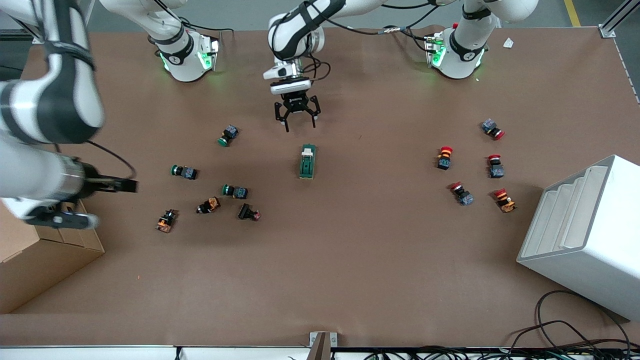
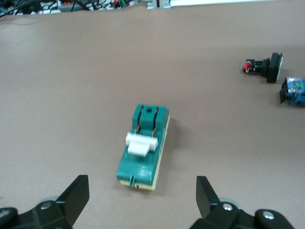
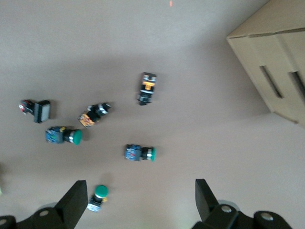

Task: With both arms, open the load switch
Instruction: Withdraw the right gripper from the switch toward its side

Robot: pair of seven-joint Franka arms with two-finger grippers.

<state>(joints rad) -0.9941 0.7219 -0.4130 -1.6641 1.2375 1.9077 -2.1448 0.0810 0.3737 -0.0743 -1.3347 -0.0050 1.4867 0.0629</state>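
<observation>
The load switch (image 1: 307,161) (image 2: 143,148) is a dark-green block lying flat mid-table, with its white lever (image 2: 141,143) across the end toward the robots' bases. My left gripper (image 1: 301,125) (image 2: 143,188) hangs open just short of that end, on the bases' side, with nothing between its fingers (image 2: 76,196). My right gripper (image 1: 127,186) (image 3: 140,191) is open and empty, up over the table at the right arm's end, near the cardboard box. From the right wrist view, a green-capped push-button (image 3: 97,198) lies on the table close to one finger.
Green-capped push-buttons (image 1: 230,135) (image 1: 184,172) (image 1: 235,191) and orange and black parts (image 1: 208,205) (image 1: 249,213) lie toward the right arm's end. Several red-capped push-buttons (image 1: 444,157) lie toward the left arm's end, near a white stepped bin (image 1: 585,230). A cardboard box (image 1: 40,260) stands under the right arm.
</observation>
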